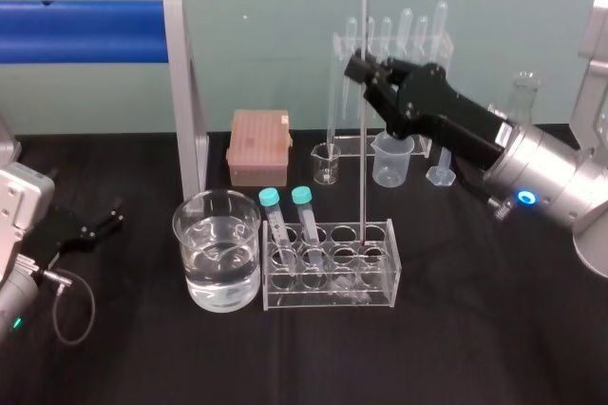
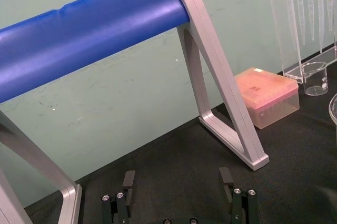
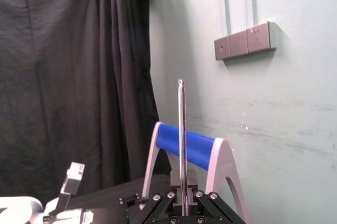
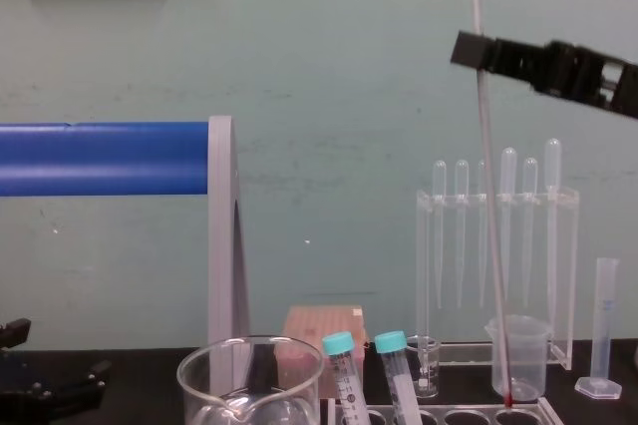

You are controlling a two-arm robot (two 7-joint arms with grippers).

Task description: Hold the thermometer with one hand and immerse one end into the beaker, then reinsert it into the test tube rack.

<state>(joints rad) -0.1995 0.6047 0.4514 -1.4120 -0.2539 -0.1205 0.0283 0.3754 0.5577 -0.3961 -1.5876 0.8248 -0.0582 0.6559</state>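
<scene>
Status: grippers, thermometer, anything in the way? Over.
Right gripper, jaws shut on thermometer, upright, lower end just above test tube rack. Left gripper parked far left, jaws open. Two teal-capped tubes stand between thermometer and beaker.

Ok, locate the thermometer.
In the head view the thermometer stands upright, its tip just above a hole near the right end of the test tube rack, pinched high by the right gripper; the left gripper rests far left.

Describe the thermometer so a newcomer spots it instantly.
Find the clear test tube rack beside the big beaker. Above its right end rises the thermometer, held by the right claw. Unlike the short teal-capped tubes, it's a thin glass rod, far taller.
</scene>
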